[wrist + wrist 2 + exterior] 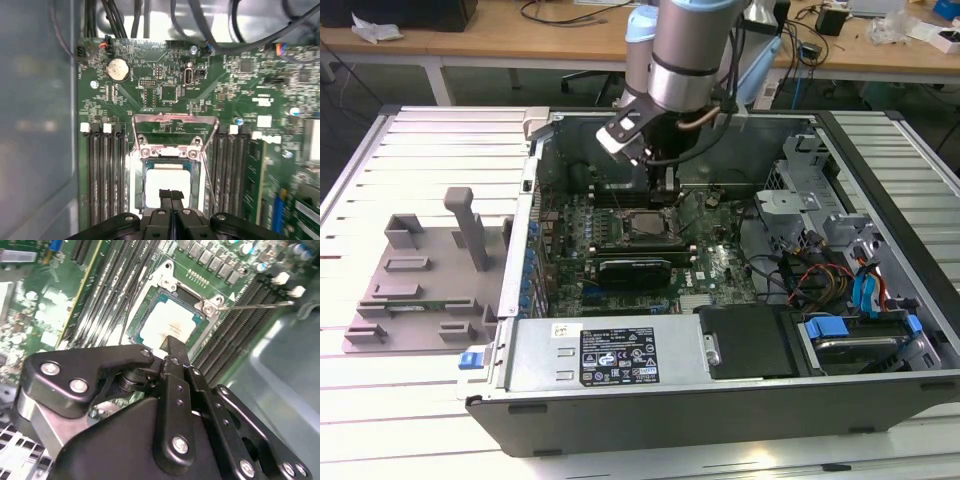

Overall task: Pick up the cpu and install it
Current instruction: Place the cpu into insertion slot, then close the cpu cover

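Note:
The cpu (170,181) (167,320), a small square chip with a silvery-white top, lies flat inside the socket on the green motherboard. The socket's metal load plate (175,122) stands flipped open, and its thin lever (260,304) sticks out to one side. My gripper (171,194) (171,345) hangs just over the cpu with its two black fingers pressed together and nothing between them. I cannot tell whether the tips touch the chip. In the exterior view the gripper (666,190) reaches down into the open computer case, right above the socket (638,228).
A grey fixture tray (420,280) sits on the slatted table at the exterior view's left. The case holds a labelled power supply (610,355), a black card (635,268), cables and a drive cage (860,300). Memory slots (105,170) flank the socket.

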Controlling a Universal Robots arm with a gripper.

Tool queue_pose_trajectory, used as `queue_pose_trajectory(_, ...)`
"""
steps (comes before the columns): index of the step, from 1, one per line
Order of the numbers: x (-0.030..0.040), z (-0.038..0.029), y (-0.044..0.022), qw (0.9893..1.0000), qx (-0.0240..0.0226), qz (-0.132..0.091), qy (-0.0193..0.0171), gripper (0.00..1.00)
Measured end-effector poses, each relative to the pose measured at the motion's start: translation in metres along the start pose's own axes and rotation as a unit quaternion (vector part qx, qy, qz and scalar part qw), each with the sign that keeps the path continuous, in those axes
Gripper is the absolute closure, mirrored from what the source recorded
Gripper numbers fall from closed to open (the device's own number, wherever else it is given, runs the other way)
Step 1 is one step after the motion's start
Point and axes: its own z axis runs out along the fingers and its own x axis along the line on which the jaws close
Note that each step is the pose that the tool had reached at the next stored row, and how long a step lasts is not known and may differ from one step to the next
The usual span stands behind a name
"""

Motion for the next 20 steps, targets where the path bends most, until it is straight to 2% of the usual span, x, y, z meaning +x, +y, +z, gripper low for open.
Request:
queue_pose_trajectory(2, 0.0000, -0.0093, -0.0007, 1.0000, 0.0000, 0.000, 0.0000, 0.89)
queue_pose_trajectory(4, -0.0002, -0.0295, -0.0023, 1.0000, 0.0000, 0.000, 0.0000, 0.89)
queue_pose_trajectory(5, -0.0003, -0.0334, -0.0026, 1.0000, 0.0000, 0.000, 0.0000, 0.89)
queue_pose_trajectory(13, -0.0002, -0.0335, -0.0027, 1.0000, 0.0000, 0.000, 0.0004, 0.89)
queue_pose_trajectory(15, -0.0003, -0.0337, -0.0002, 1.0000, 0.0000, 0.000, 0.0004, 0.89)
queue_pose_trajectory(20, -0.0003, -0.0337, -0.0001, 1.0000, 0.0000, 0.000, 0.0004, 0.89)
